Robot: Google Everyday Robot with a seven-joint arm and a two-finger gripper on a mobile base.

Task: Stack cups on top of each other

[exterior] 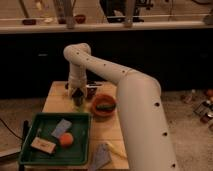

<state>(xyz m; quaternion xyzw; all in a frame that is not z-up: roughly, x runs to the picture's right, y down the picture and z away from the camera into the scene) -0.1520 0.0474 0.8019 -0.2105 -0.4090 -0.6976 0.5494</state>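
I see the orange-red bowl [104,114] near the middle of the wooden tabletop [57,102]. It is round and wide, and a dark greenish thing [105,106] lies in it; I cannot make out what that is. At the front left sits a green tray [79,150], rectangular with a raised rim. It holds a flat blue-grey piece [61,128], an orange ball [66,139] and a tan block [43,145]. Just right of the tray, a grey-blue cloth [100,157] lies on the wood.

My gripper [77,93] hangs over the far side of the tabletop, left of the bowl. It is near a small dark cup [79,101] that stands beside the bowl. I cannot tell whether it grips the cup. The thick white arm [135,100] crosses the right side and hides that part of the tabletop.
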